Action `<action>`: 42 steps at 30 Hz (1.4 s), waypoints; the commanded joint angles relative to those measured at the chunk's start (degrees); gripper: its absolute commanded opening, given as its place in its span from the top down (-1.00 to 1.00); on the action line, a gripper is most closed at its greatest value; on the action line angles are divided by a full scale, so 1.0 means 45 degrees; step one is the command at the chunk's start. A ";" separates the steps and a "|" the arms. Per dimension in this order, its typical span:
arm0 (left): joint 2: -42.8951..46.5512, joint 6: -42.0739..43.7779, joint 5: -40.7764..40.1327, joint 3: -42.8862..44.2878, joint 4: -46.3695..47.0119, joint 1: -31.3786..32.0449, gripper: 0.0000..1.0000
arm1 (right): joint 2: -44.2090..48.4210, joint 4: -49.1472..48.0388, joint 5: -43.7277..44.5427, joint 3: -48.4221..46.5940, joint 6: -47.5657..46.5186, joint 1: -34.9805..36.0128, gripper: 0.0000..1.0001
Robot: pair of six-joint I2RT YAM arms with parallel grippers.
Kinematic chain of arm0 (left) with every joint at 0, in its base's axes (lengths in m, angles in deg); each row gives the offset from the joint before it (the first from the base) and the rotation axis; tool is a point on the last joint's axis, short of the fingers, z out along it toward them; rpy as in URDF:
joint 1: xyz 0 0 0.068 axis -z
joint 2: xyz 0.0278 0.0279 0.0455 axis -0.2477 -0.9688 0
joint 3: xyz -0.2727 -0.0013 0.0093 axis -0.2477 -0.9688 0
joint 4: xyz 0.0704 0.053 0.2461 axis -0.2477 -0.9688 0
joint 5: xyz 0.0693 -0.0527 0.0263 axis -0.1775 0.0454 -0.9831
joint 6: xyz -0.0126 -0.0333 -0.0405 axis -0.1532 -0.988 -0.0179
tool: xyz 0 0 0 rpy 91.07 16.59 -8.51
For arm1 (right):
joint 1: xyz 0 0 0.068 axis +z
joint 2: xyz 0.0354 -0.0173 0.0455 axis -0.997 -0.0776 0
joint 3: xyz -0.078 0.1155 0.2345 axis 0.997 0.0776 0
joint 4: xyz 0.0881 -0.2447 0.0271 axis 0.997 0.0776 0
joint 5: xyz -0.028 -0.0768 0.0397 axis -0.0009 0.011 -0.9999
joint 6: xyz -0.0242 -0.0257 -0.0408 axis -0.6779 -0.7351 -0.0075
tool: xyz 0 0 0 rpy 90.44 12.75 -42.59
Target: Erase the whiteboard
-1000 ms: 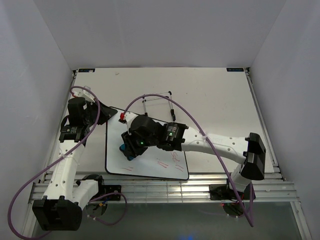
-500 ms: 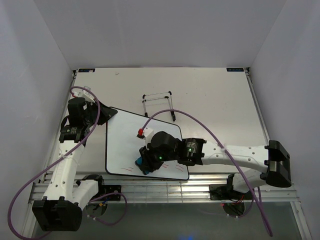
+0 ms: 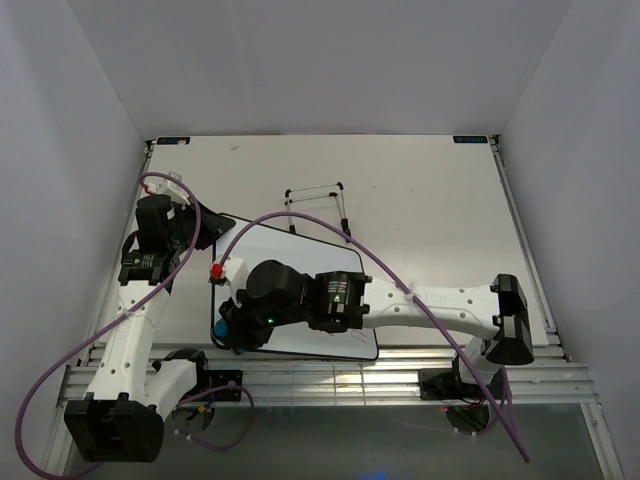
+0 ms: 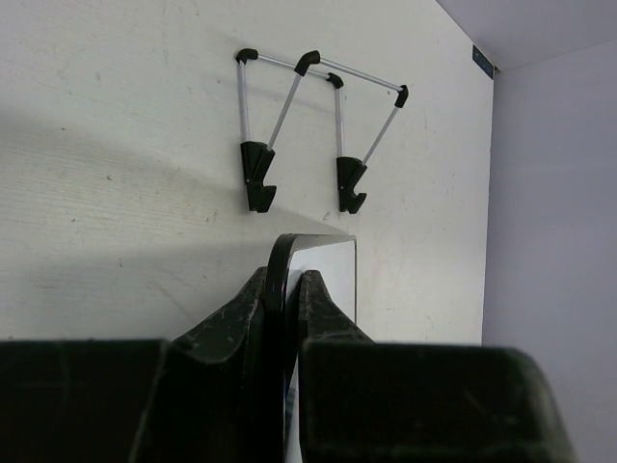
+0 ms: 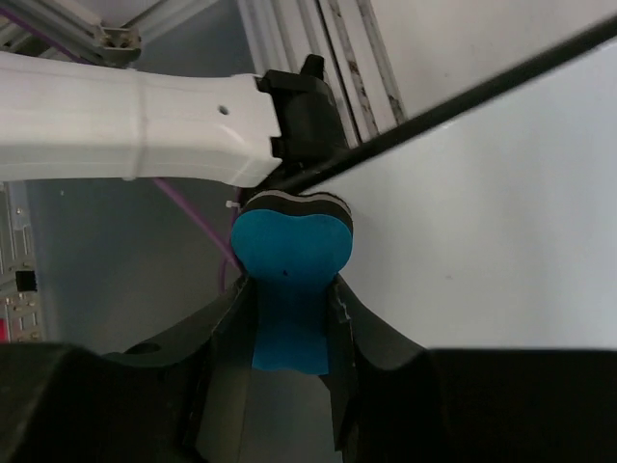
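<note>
Above the near left of the table (image 3: 430, 200) one whiteboard (image 3: 285, 248) is held up, its long axis running roughly left to right but skewed, so that the far left corner points at the left arm and the far edge slants nearer on the right. Both grippers are occupied: the left gripper (image 4: 282, 280) has its jaws pinched narrow on the black rim of that far left corner, and the right gripper (image 5: 289, 309) clamps the single blue eraser (image 5: 289, 246), whose pad sits at the board's near left rim. One black wire stand (image 3: 315, 205) lies just beyond the board's far edge.
</note>
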 commanded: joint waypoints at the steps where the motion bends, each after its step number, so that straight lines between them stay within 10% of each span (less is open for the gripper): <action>1: -0.0057 0.2345 -0.2661 -0.0035 -0.0890 0.0023 1.00 | -0.0430 -0.0177 0.0342 -0.0942 -0.0714 0.0457 0.77; 17: -0.0135 0.2307 -0.2583 -0.0035 -0.0851 0.0023 1.00 | 0.3124 -0.0841 0.3218 0.7671 0.1395 -0.0539 0.78; 34: -0.0057 0.2326 -0.2583 -0.0055 -0.0987 0.0023 1.00 | -0.1036 -0.1251 -0.0356 -0.0552 -0.0167 -0.0559 0.77; 42: -0.0116 0.2307 -0.2642 -0.0035 -0.0968 0.0023 1.00 | 0.1905 -0.2283 0.0816 0.7495 0.1721 -0.1962 0.77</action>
